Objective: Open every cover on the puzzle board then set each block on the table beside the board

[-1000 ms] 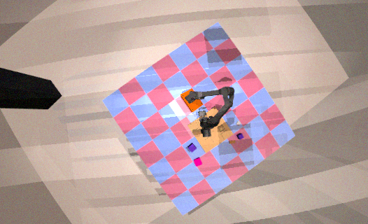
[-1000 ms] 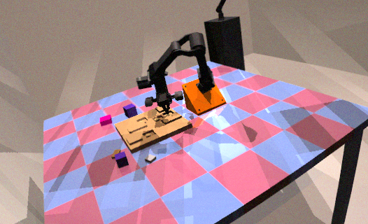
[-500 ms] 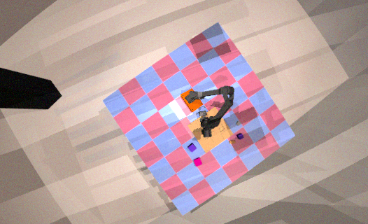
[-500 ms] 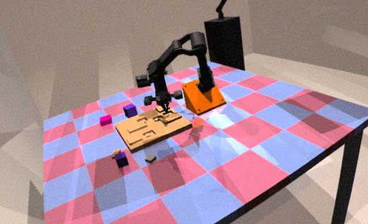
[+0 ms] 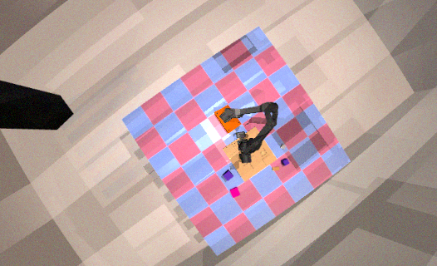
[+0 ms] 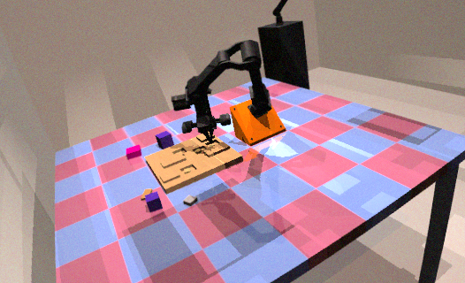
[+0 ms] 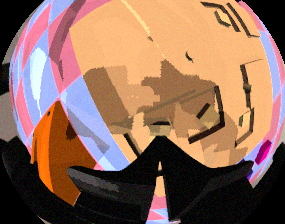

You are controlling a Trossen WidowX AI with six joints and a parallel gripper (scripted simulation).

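Note:
The tan puzzle board (image 5: 247, 174) (image 6: 159, 166) (image 7: 108, 40) lies flat, with tan covers and dark-edged slots and wells; which covers are fully open cannot be told. My gripper (image 6: 210, 141) (image 7: 160, 139) is shut and empty, its tips low over the board's end nearest the orange wedge, beside a small recess; contact cannot be told. One purple block (image 5: 228, 174) (image 6: 163, 140) and a magenta block (image 5: 235, 192) (image 6: 133, 152) (image 7: 263, 151) rest on the table off one side of the board. Another purple block (image 5: 285, 161) (image 6: 154, 202) rests off the other side.
A small tan-orange piece (image 5: 275, 169) (image 6: 147, 194) lies by that other purple block. A small grey piece (image 5: 282, 146) (image 6: 190, 200) lies nearby, off the board. The orange wedge (image 5: 232, 125) (image 6: 249, 128) (image 7: 47, 145) stands at the arm's base, close to the board.

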